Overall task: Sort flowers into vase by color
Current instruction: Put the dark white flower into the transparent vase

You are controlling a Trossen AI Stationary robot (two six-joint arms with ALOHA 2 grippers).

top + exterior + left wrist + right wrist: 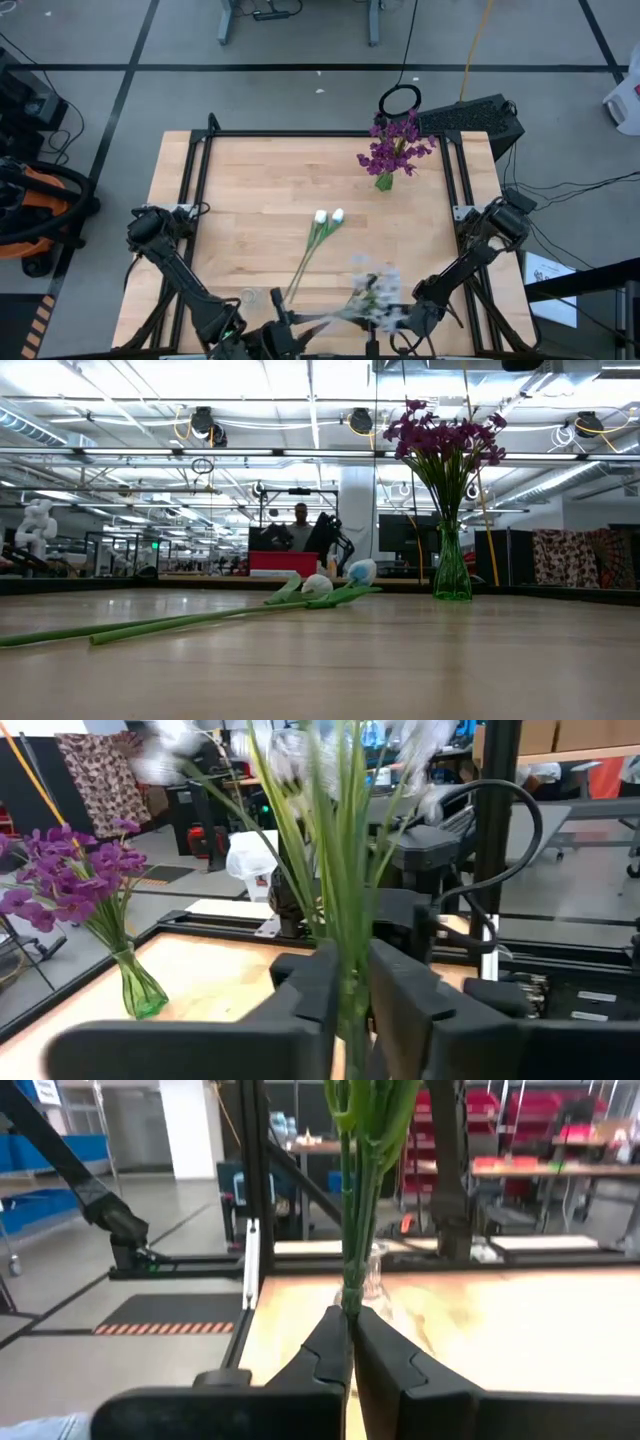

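Your left gripper point(350, 995) opens around, and right gripper point(352, 1342) clamps, the pale sprig's stems point(340, 910) at the tabletop's near edge point(330, 345); 2 white buds point(328, 216) lie mid-table.

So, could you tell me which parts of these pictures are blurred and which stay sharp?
High view: the white sprig bunch near the grippers is smeared, while the purple flowers and white tulips are crisp. Left wrist view: blossoms atop the held stems are blurred. Low view: sharp, bright ceiling lights behind the green vase.
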